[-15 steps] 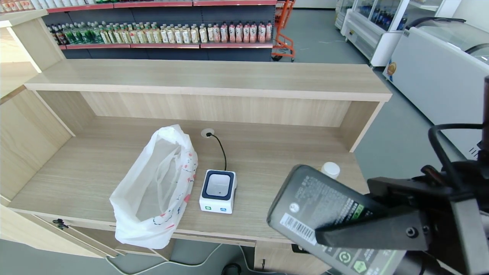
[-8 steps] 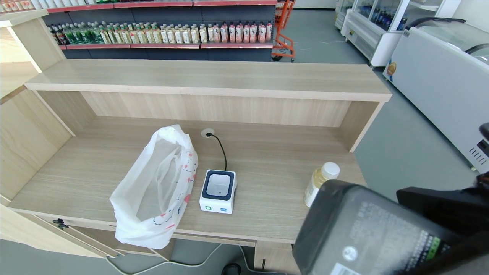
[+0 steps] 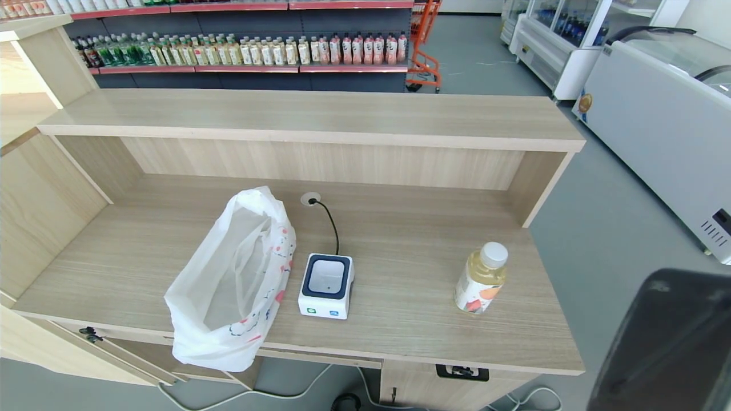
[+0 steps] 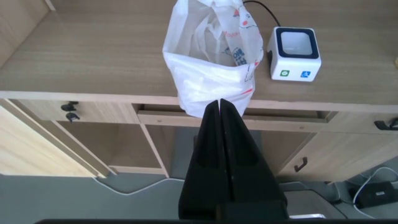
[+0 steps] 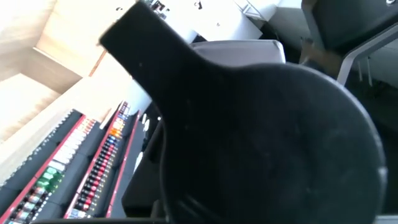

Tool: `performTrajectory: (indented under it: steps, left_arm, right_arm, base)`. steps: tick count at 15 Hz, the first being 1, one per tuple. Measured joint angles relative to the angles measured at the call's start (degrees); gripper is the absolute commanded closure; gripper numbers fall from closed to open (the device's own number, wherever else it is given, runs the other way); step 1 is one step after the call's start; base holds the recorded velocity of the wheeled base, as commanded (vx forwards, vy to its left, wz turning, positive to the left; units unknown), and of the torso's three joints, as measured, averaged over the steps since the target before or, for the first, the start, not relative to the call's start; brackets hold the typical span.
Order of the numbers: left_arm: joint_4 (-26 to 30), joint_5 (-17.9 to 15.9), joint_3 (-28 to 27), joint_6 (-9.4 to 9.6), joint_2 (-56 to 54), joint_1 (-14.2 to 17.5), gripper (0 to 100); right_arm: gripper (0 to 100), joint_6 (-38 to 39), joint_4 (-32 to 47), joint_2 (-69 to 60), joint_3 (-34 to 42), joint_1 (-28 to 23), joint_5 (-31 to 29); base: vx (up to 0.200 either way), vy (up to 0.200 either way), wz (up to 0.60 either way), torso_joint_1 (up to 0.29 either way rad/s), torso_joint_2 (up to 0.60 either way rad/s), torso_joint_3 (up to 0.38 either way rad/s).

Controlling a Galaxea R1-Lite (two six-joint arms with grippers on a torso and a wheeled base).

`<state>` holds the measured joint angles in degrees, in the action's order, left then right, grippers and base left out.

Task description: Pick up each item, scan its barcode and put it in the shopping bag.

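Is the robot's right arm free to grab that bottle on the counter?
Probably not yet: the right gripper appears shut on a dark container beyond the counter's right end. The bottle itself stands upright in the open.

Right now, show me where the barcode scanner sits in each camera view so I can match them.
Head view: the scanner stands on the counter, right of the shopping bag.
Left wrist view: the scanner stands beside the shopping bag, beyond the left gripper.
Right wrist view: not in it; that camera faces the drink shelves.
Shared landmark: the shopping bag.
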<state>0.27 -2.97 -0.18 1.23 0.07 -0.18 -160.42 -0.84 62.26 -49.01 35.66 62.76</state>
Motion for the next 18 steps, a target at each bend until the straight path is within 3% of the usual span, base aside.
performTrajectory:
  steps: [17,18]
  left_arm:
    - [0.0,0.0,0.0,-0.01,0.0,0.0,100]
    - [0.0,0.0,0.0,-0.01,0.0,0.0,100]
  right_arm:
    - [100,0.1,0.2,3.3,-2.8,-1.8,-0.3]
    - [100,3.4,0.1,4.3,-4.3,-3.5,-0.4]
  base:
    - [0.000,0.000,0.00,0.000,0.00,0.000]
    - [0.000,0.000,0.00,0.000,0.00,0.000]
